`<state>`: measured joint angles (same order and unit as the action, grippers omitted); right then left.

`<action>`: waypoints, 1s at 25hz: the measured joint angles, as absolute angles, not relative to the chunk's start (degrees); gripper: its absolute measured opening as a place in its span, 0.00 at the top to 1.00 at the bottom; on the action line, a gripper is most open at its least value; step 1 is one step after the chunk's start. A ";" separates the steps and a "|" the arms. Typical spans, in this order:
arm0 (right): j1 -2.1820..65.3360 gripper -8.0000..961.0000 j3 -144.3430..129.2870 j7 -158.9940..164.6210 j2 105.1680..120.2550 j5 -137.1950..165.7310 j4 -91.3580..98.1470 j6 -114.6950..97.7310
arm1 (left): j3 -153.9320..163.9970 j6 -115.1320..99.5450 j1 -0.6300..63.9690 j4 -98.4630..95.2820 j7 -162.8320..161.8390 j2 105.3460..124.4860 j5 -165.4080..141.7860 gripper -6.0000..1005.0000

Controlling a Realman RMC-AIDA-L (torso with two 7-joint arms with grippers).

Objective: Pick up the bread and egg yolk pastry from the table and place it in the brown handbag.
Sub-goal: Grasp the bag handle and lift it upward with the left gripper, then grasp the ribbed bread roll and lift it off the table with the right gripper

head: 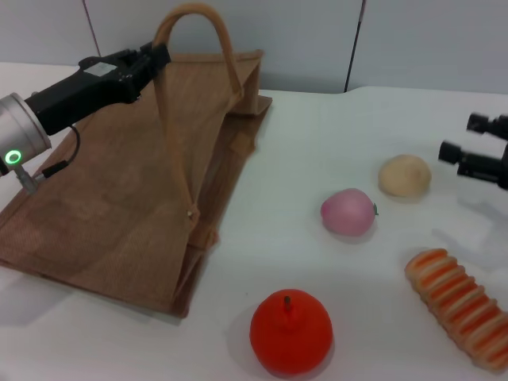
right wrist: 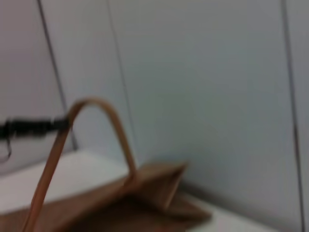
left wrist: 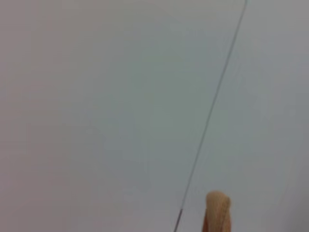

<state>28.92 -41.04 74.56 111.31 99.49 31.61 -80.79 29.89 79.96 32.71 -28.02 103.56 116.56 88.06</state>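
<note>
The brown handbag [head: 111,206] lies on its side at the left of the table, its mouth facing right. My left gripper [head: 156,58] is shut on its upper handle [head: 190,20] and holds the loop raised. The handle's tip shows in the left wrist view [left wrist: 217,212]. The egg yolk pastry [head: 405,175] sits at the right. The striped bread [head: 460,305] lies at the front right. My right gripper [head: 464,136] is open and empty, just right of and above the pastry. The right wrist view shows the bag [right wrist: 145,193], the raised handle [right wrist: 94,104] and the left gripper [right wrist: 34,127].
A pink ball [head: 348,212] lies left of the pastry. A round orange-red fruit [head: 290,332] sits at the front centre. A grey panelled wall [head: 413,40] stands behind the white table [head: 317,135].
</note>
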 joint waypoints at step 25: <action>30.18 0.08 -42.81 104.44 115.81 137.65 51.45 -91.66 | 29.14 85.92 31.99 -28.23 103.39 116.28 90.27 0.87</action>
<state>30.18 -42.81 104.44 115.81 137.65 51.45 -91.66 29.14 85.92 31.99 -28.23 103.40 116.28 90.27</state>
